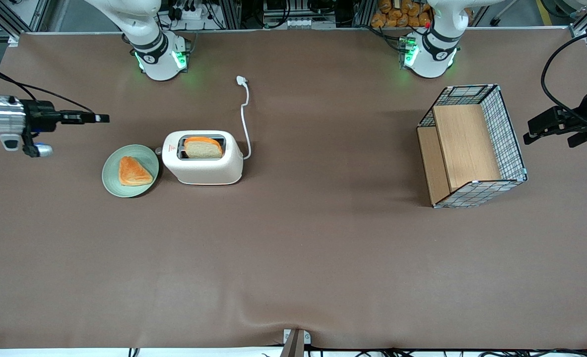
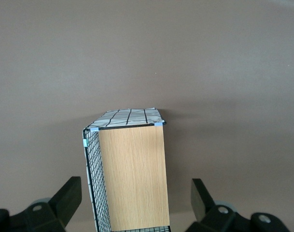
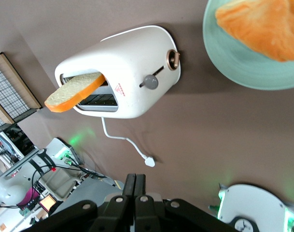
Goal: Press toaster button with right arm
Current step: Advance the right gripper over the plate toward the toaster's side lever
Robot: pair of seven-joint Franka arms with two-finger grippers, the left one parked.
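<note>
The cream-white toaster (image 1: 204, 163) stands on the brown table with a slice of bread (image 1: 203, 148) sticking out of its top slot. Its small grey button (image 1: 158, 150) sticks out of the narrow end by the red logo, facing the green plate. In the right wrist view the toaster (image 3: 132, 63) and the button (image 3: 150, 81) show too, well apart from the fingertips. My right arm's gripper (image 1: 105, 118) hangs above the table toward the working arm's end, farther from the front camera than the plate. Its fingers are shut and empty (image 3: 135, 176).
A green plate (image 1: 112, 184) with a piece of toast (image 1: 133, 171) sits beside the toaster's button end. The white power cord (image 1: 245, 114) runs from the toaster toward the arm bases. A wire basket with wooden boards (image 1: 509, 134) stands toward the parked arm's end.
</note>
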